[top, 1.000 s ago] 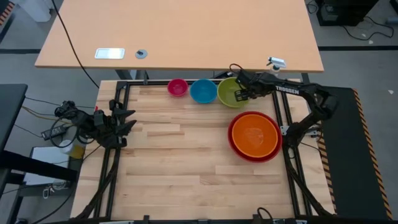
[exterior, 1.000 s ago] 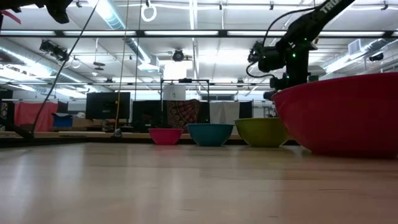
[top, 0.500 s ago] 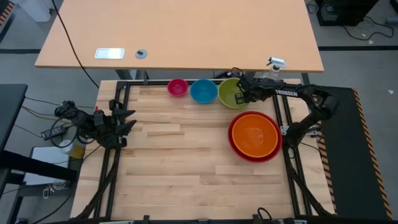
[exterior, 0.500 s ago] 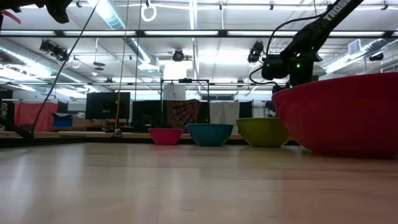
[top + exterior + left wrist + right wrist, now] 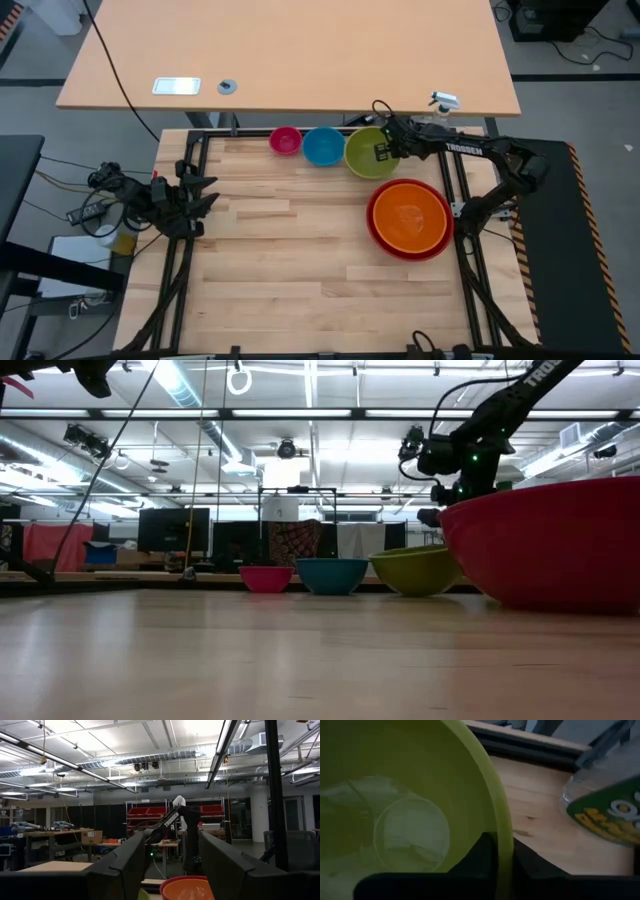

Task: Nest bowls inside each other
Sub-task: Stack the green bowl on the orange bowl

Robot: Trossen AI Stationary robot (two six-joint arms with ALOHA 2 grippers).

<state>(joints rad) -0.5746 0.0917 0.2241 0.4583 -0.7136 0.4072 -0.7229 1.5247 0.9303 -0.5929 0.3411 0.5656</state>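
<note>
Along the table's far edge stand a pink bowl [image 5: 286, 140], a blue bowl [image 5: 324, 146] and a lime green bowl [image 5: 362, 155] in a row. At the right, an orange bowl [image 5: 408, 214] sits inside the red bowl [image 5: 377, 238]. My right gripper [image 5: 386, 153] is shut on the green bowl's right rim. My left gripper [image 5: 205, 195] waits open at the table's left edge, its fingers [image 5: 125, 870] partly apart on nothing. My right gripper pinches the green bowl's rim [image 5: 503, 837] on its right side. One finger [image 5: 476, 857] is inside the bowl and one [image 5: 532, 866] outside. The fingers slant down from the table's right. The bowl [image 5: 412, 570] is tilted, its held side raised and its base on the table.
A spray bottle with a green label [image 5: 610, 812] stands close behind the green bowl at the far right. Black frame rails [image 5: 190, 165] run along the table's sides. A tan desk [image 5: 300, 50] lies beyond the far edge. Bare wood fills the table's middle and near half.
My right gripper has taken hold of the green bowl's right rim. The bowl has tipped, its held side rising, and has slid a little left toward the blue bowl.
</note>
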